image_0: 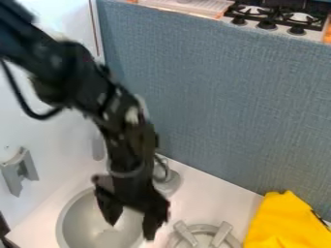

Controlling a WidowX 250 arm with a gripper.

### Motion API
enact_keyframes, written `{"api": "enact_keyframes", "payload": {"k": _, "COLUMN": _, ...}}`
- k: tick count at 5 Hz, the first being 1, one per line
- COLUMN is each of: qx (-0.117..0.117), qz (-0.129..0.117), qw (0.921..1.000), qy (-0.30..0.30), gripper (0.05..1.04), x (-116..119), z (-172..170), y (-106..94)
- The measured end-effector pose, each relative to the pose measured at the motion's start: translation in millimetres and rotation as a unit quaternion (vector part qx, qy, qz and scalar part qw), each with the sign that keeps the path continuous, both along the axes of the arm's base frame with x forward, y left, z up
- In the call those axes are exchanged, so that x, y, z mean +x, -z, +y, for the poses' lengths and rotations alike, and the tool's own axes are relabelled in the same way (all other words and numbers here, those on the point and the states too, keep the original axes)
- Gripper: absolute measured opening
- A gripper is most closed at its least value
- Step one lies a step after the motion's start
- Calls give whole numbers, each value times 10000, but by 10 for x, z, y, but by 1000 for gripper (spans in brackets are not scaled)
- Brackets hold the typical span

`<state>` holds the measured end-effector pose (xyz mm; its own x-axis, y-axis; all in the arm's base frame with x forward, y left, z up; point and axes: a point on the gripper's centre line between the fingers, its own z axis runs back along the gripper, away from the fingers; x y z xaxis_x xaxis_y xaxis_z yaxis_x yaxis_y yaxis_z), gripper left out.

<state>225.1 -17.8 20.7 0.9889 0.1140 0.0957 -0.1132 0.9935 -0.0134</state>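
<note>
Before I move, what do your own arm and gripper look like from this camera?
The arm is black, built of chunky jointed segments, with small pale patches along its lower part. A thin black cable loops out beside its upper part. The gripper is black too, with two dark, angular fingers. I can't make out any lettering.

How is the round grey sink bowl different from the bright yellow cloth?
The round grey sink bowl is smooth and grey; the bright yellow cloth is yellow and creased. The bowl is hollow and sunk into the white counter; the cloth is bunched up on top. Both are at the counter.
</note>
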Motion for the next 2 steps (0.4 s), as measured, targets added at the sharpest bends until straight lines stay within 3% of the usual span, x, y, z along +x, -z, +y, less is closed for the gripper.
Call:
{"api": "enact_keyframes", "payload": {"k": 1, "qx": 58, "qz": -138, "qw": 9992, "qy": 372, "gripper": 1005, "x": -189, "z": -312, "y": -393}}
{"api": "enact_keyframes", "payload": {"k": 2, "qx": 439, "qz": 32, "qw": 9965, "qy": 712, "gripper": 1005, "x": -350, "z": -490, "y": -422}}
